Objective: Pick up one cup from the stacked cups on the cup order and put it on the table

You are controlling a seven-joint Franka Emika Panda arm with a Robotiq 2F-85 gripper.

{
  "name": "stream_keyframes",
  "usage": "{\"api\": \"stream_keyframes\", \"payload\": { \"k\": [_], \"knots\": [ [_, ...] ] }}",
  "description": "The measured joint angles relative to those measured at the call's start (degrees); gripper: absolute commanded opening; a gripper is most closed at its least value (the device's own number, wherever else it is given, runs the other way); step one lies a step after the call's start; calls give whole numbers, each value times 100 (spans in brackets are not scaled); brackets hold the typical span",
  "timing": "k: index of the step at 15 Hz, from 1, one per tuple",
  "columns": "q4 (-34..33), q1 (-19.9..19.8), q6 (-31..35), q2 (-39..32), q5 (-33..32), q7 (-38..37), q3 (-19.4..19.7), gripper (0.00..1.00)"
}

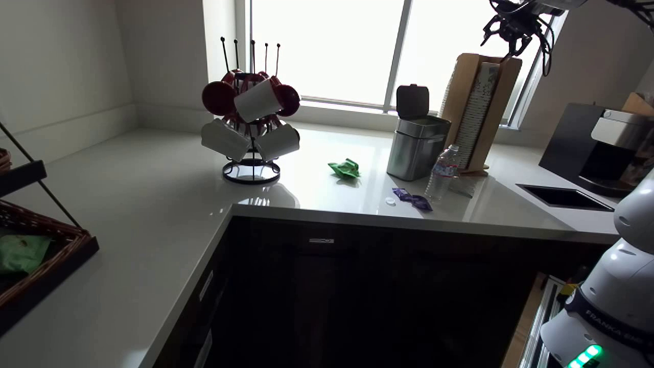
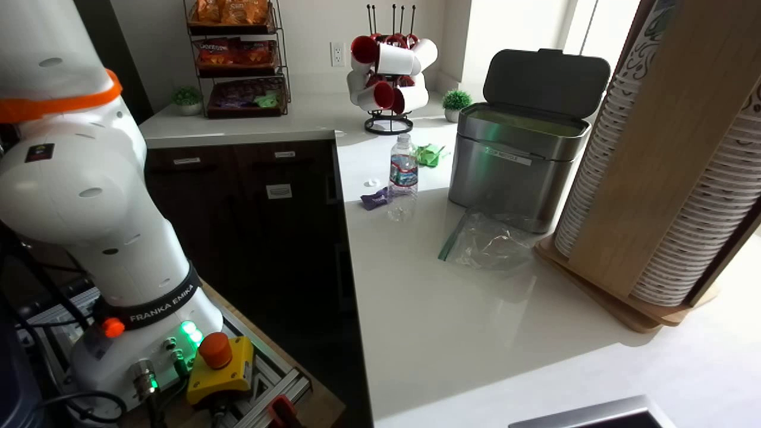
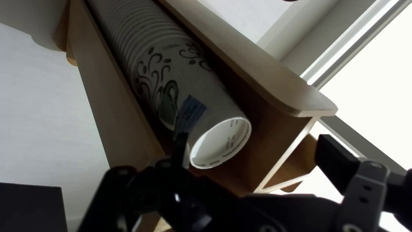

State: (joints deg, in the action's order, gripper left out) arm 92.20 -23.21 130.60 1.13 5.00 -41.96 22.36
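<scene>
The stacked paper cups stand upside down in a wooden organizer. The stack shows in both exterior views [image 1: 474,117] [image 2: 695,238], and so does the organizer [image 1: 498,122] [image 2: 660,160]. In the wrist view the top cup [image 3: 206,106] is white with dark swirls and a blue label, between the organizer's wooden walls [image 3: 109,87]. My gripper [image 1: 498,50] is above the organizer in an exterior view. In the wrist view the gripper [image 3: 257,154] is open and empty, one finger near the top cup's base, the other well apart. The white counter [image 1: 127,204] is the table.
A steel canister [image 1: 415,148] with its lid raised stands beside the organizer. Near it are a plastic bottle [image 1: 442,176], purple wrappers [image 1: 412,199], a green packet [image 1: 346,168] and a clear bag [image 2: 490,244]. A mug rack [image 1: 251,171] and coffee machine [image 1: 577,145] stand farther off.
</scene>
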Motion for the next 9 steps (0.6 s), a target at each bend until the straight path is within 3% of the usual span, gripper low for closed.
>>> {"api": "stream_keyframes", "payload": {
  "k": [9],
  "knots": [
    [181,-3,8,-3,122,-469,7,100]
  ]
}}
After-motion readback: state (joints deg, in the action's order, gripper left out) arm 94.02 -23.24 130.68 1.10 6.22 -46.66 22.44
